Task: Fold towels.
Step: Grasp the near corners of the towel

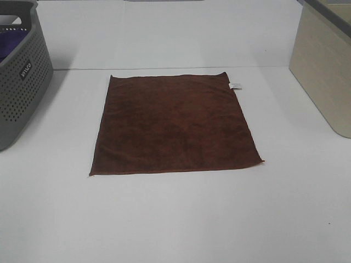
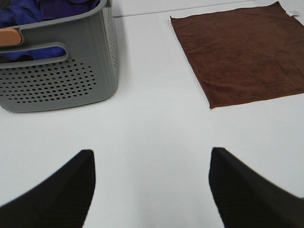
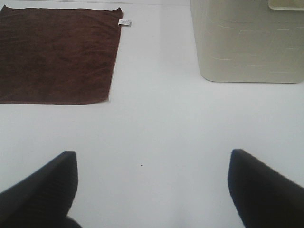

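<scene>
A dark reddish-brown square towel (image 1: 173, 123) lies flat and unfolded in the middle of the white table, with a small white label (image 1: 235, 85) at its far right corner. It also shows in the left wrist view (image 2: 242, 52) and the right wrist view (image 3: 54, 54). Neither arm shows in the exterior high view. My left gripper (image 2: 152, 156) is open and empty above bare table, apart from the towel's near left corner. My right gripper (image 3: 152, 159) is open and empty above bare table, apart from the towel's right edge.
A grey perforated basket (image 1: 19, 76) stands at the left edge, holding blue and purple cloth (image 2: 33, 12). A beige bin (image 1: 326, 66) stands at the right, and also shows in the right wrist view (image 3: 247, 42). White table (image 1: 175, 219) extends in front of the towel.
</scene>
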{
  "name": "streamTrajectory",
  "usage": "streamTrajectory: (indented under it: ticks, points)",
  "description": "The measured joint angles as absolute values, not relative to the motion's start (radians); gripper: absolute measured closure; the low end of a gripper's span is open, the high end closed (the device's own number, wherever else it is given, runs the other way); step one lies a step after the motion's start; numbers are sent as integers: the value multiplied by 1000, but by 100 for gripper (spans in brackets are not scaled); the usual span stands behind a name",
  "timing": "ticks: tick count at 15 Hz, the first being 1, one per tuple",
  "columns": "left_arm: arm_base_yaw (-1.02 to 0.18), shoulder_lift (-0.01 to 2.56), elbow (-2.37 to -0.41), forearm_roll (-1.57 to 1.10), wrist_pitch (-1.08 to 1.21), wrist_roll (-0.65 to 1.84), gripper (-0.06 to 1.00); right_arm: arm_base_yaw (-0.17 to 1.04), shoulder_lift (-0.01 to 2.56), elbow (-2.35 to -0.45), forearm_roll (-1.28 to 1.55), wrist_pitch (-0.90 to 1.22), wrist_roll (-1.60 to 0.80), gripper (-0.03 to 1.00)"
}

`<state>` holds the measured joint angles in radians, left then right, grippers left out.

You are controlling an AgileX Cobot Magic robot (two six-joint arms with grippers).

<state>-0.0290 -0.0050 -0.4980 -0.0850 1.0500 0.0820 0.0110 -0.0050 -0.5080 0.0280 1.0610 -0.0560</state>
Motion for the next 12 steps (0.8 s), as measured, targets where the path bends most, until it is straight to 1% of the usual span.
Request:
streamTrajectory:
  ticks: [12]
  points:
    - [-29,-5,-498,-85,1050,82,31,11,-5,-508,28,1061,-56,14]
